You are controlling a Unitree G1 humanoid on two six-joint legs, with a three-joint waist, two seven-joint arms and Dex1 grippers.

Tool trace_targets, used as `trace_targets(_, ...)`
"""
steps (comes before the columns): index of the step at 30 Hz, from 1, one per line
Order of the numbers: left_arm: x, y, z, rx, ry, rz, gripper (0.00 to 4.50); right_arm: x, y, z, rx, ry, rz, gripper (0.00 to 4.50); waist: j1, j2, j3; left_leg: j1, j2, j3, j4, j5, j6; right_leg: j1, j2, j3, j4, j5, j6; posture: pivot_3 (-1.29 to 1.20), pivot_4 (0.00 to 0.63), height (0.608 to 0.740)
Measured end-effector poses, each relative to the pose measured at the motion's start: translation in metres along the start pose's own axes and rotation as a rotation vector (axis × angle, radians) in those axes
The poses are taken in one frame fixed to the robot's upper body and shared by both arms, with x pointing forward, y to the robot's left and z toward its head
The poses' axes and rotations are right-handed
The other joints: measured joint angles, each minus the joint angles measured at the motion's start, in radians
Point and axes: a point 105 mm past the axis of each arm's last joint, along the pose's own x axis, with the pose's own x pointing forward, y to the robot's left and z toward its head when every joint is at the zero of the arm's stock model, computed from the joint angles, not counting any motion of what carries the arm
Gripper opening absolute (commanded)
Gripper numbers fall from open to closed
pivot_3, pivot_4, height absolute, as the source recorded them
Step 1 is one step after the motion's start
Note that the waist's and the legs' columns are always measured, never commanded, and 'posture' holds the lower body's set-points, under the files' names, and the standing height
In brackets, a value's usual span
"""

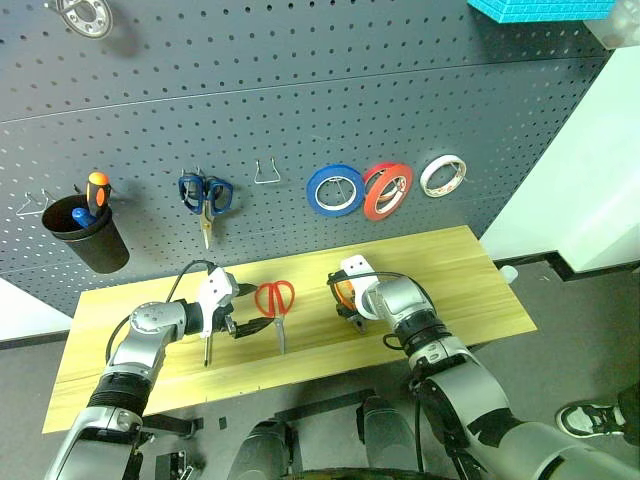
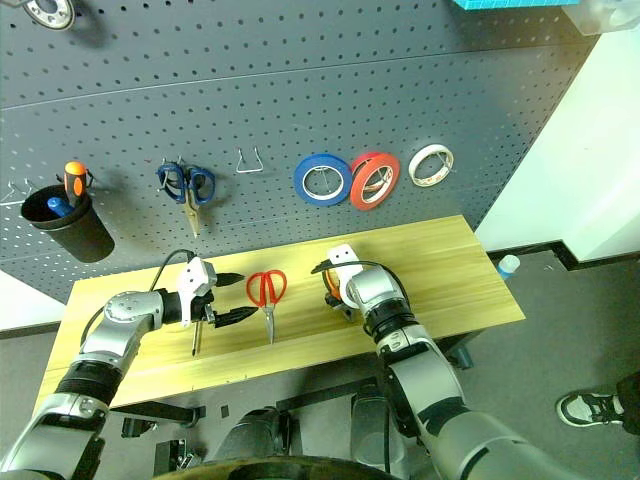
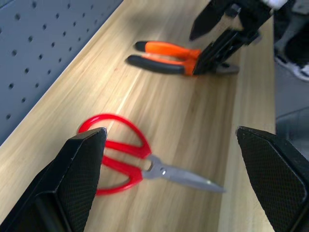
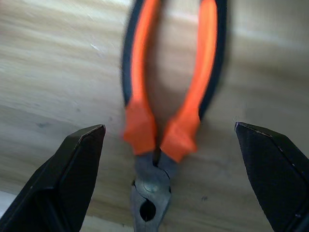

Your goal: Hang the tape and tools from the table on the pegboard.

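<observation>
The red-orange tape [image 1: 387, 190] hangs on the pegboard [image 1: 300, 90] between a blue ring and a white ring. On the table [image 1: 480, 290] lie the red-handled scissors [image 1: 275, 298], blades toward the front edge. The orange-and-black pliers [image 4: 164, 121] lie under my right gripper [image 1: 350, 302]. That gripper points down over the pliers' hinge and is open, a finger on each side, not touching. My left gripper [image 2: 232, 298] is open just left of the scissors and holds nothing. A slim screwdriver shaft [image 2: 194, 342] shows on the table under my left hand; its handle is hidden.
On the pegboard, a black cup [image 1: 88, 235] at the left holds an orange-and-black screwdriver. Blue-handled scissors [image 1: 205, 195] hang beside a bare wire hook [image 1: 267, 172]. The blue tape [image 1: 335, 190] and the white tape [image 1: 443, 176] hang on hooks.
</observation>
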Motion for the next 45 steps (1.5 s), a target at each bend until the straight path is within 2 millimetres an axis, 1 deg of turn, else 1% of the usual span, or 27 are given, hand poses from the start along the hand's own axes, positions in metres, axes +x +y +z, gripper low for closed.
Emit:
trace_targets(3, 0.000, 0.000, 0.002, 0.005, -0.003, -0.006, 4.50, 0.003, 0.004, 0.000, 0.009, 0.010, 0.009, 4.48, -0.011, 0.000, 0.000, 0.000, 0.000, 0.000, 0.000, 0.000, 0.000, 0.000, 0.000, 0.001, 0.000, 0.000, 0.000, -0.17, 0.083, 0.740)
trace_targets(6, 0.000, -0.001, 0.002, 0.004, -0.003, -0.007, 4.50, 0.006, 0.010, 0.006, 0.003, -0.001, 0.016, 4.48, -0.031, 0.000, 0.000, 0.000, 0.000, 0.000, 0.000, 0.000, 0.000, 0.000, 0.000, 0.001, 0.001, 0.000, 0.000, -0.17, 0.082, 0.740)
trace_targets(9, 0.000, 0.000, 0.002, 0.006, -0.004, -0.007, 4.50, 0.008, 0.015, 0.010, -0.006, -0.014, 0.022, 4.48, -0.037, 0.000, 0.000, 0.001, 0.000, 0.000, 0.000, 0.000, 0.000, -0.001, 0.000, 0.001, 0.002, 0.000, 0.000, -0.16, 0.081, 0.740)
trace_targets(12, 0.000, 0.000, 0.002, 0.004, -0.004, -0.004, 4.50, 0.010, 0.014, 0.009, -0.006, -0.009, 0.015, 4.48, -0.036, 0.000, 0.000, 0.001, 0.000, 0.000, 0.000, 0.000, 0.000, -0.001, 0.000, 0.001, 0.003, 0.000, 0.000, -0.16, 0.081, 0.740)
trace_targets(15, -0.001, -0.001, 0.000, 0.001, -0.003, 0.000, 4.50, 0.012, 0.014, 0.007, -0.011, -0.004, 0.010, 3.88, -0.036, 0.000, 0.000, 0.001, 0.000, 0.000, 0.000, 0.000, 0.000, -0.001, 0.000, 0.001, 0.003, 0.000, 0.000, -0.16, 0.081, 0.740)
trace_targets(17, -0.002, -0.001, 0.001, 0.000, -0.009, 0.005, 4.50, 0.014, 0.014, 0.006, -0.015, -0.006, 0.007, 3.26, -0.036, 0.000, 0.000, 0.001, 0.000, 0.000, 0.000, 0.000, 0.000, -0.001, 0.000, 0.001, 0.004, 0.000, 0.000, -0.16, 0.080, 0.740)
trace_targets(18, -0.003, -0.001, 0.001, 0.001, -0.013, 0.009, 4.50, 0.014, 0.014, 0.007, -0.017, -0.006, 0.007, 2.83, -0.036, 0.000, 0.000, 0.001, 0.000, 0.000, 0.000, 0.000, 0.000, -0.002, 0.000, 0.001, 0.004, 0.000, 0.000, -0.16, 0.080, 0.740)
trace_targets(20, -0.004, 0.000, 0.003, -0.001, -0.023, 0.014, 4.50, 0.015, 0.015, 0.007, -0.021, -0.009, 0.009, 2.19, -0.035, 0.000, 0.000, 0.001, 0.000, 0.000, 0.000, 0.000, 0.000, -0.002, 0.000, 0.001, 0.005, 0.000, 0.000, -0.16, 0.081, 0.740)
trace_targets(21, -0.004, 0.000, 0.002, -0.005, -0.026, 0.015, 4.50, 0.015, 0.016, 0.007, -0.022, -0.013, 0.011, 2.09, -0.035, 0.000, 0.000, 0.001, 0.000, 0.000, 0.000, 0.000, 0.000, -0.002, 0.000, 0.001, 0.005, 0.000, 0.000, -0.16, 0.081, 0.740)
trace_targets(28, -0.006, -0.003, 0.000, -0.013, -0.028, 0.020, 4.50, 0.016, 0.018, 0.008, -0.034, -0.021, 0.021, 2.09, -0.036, 0.000, 0.000, 0.002, 0.000, 0.000, 0.000, 0.000, 0.000, -0.003, 0.000, 0.002, 0.010, 0.000, 0.000, -0.15, 0.077, 0.740)
trace_targets(30, -0.009, -0.004, 0.001, -0.015, -0.042, 0.029, 4.50, 0.016, 0.017, 0.009, -0.090, -0.033, 0.026, 2.09, -0.036, 0.000, 0.000, 0.002, 0.000, 0.000, 0.000, 0.000, 0.000, -0.005, 0.001, 0.002, 0.011, 0.000, 0.000, -0.15, 0.078, 0.740)
trace_targets(33, -0.018, -0.006, 0.002, -0.028, -0.079, 0.056, 4.50, 0.013, 0.014, 0.011, -0.244, -0.100, 0.039, 2.09, -0.035, 0.001, 0.000, 0.001, 0.000, 0.000, 0.000, 0.000, 0.000, -0.006, 0.001, 0.003, 0.011, -0.001, 0.001, -0.15, 0.080, 0.740)
trace_targets(36, -0.034, -0.005, 0.004, -0.051, -0.145, 0.113, 4.50, 0.002, 0.014, 0.012, -0.368, -0.231, 0.089, 2.09, -0.032, 0.001, 0.000, 0.000, 0.000, 0.000, 0.000, 0.000, 0.000, -0.006, 0.000, 0.003, 0.011, -0.002, 0.002, -0.16, 0.080, 0.740)
trace_targets(38, -0.048, -0.001, 0.004, -0.070, -0.189, 0.173, 4.50, -0.012, 0.020, 0.016, -0.455, -0.358, 0.131, 2.09, -0.031, 0.001, 0.000, 0.000, 0.000, 0.000, 0.000, 0.000, 0.000, -0.006, 0.000, 0.003, 0.011, -0.005, 0.007, -0.16, 0.078, 0.740)
trace_targets(41, -0.064, 0.002, 0.005, -0.088, -0.230, 0.244, 4.50, -0.042, 0.037, 0.031, -0.570, -0.563, 0.185, 2.09, -0.034, 0.001, 0.000, 0.001, 0.001, 0.001, 0.000, 0.000, -0.001, -0.005, 0.001, 0.003, 0.011, -0.005, 0.007, -0.16, 0.080, 0.740)
trace_targets(43, -0.073, 0.002, 0.000, -0.108, -0.240, 0.286, 4.50, -0.062, 0.051, 0.046, -0.634, -0.700, 0.208, 2.09, -0.034, 0.001, 0.000, 0.001, 0.002, 0.001, 0.000, 0.000, -0.001, -0.005, 0.001, 0.003, 0.011, -0.005, 0.006, -0.16, 0.080, 0.740)
trace_targets(45, -0.081, 0.002, -0.004, -0.126, -0.246, 0.319, 4.50, -0.082, 0.061, 0.059, -0.680, -0.818, 0.217, 2.09, -0.030, 0.000, 0.000, 0.001, 0.002, 0.001, 0.001, 0.000, -0.001, -0.005, 0.001, 0.003, 0.011, -0.006, 0.006, -0.16, 0.080, 0.740)
